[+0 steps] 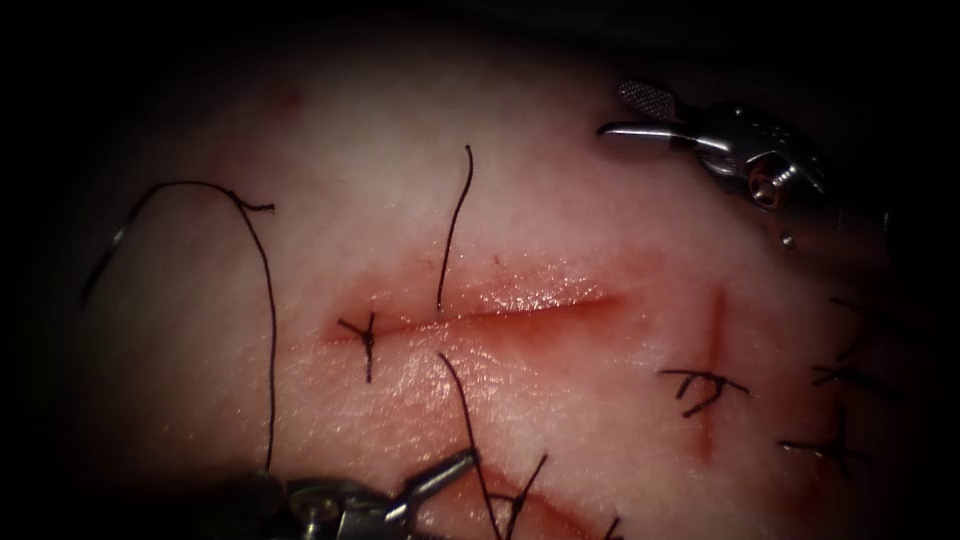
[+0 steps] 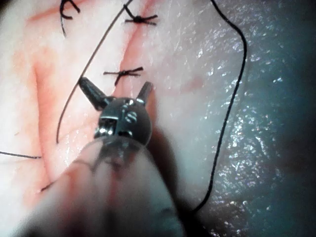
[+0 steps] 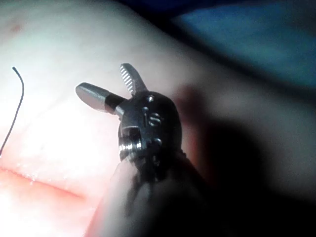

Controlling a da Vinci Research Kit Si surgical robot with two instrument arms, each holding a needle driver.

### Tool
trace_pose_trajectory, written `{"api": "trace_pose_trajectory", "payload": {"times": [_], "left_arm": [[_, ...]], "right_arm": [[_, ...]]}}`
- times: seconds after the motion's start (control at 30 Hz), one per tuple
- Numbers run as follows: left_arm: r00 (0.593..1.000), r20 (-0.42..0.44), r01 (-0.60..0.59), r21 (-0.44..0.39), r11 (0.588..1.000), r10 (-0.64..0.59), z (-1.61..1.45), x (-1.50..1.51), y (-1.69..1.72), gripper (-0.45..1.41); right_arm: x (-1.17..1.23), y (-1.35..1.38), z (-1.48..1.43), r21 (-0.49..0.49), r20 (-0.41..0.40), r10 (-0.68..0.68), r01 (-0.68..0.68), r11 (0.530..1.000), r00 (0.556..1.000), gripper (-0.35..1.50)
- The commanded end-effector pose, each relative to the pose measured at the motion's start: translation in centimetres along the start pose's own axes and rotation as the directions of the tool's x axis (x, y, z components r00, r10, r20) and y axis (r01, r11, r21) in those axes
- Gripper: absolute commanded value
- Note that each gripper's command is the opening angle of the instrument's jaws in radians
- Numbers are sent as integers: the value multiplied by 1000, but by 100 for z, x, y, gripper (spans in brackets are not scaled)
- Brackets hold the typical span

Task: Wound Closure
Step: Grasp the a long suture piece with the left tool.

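Thread [image 1: 268, 330] beside left tool [image 1: 440, 478]; both jaws empty

Dark surround, lit centre

From my console I see a blue-green drape [image 2: 281, 123] beyond the lit patch; in the endoscope view, light pools centrally and the edges go black.

dark vignetting is closing in around the endoscope view, glare is glinting along the wet cut [image 1: 520, 305], and the tool shafts are blurring up close.
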Motion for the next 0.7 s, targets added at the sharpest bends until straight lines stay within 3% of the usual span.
{"api": "trace_pose_trajectory", "payload": {"times": [0.03,0.3,0.7], "left_arm": [[1000,-12,-15,11,1000,15,7,3,-3,61],[995,-50,-76,98,992,81,3,28,-17,49],[996,35,-85,85,993,82,-42,17,-15,37]], "right_arm": [[-10,2,11,1,7,-9,9,1000,1000,133],[-31,8,15,-2,28,-31,31,1000,999,133],[-39,4,14,-3,38,-34,34,999,999,133]]}}
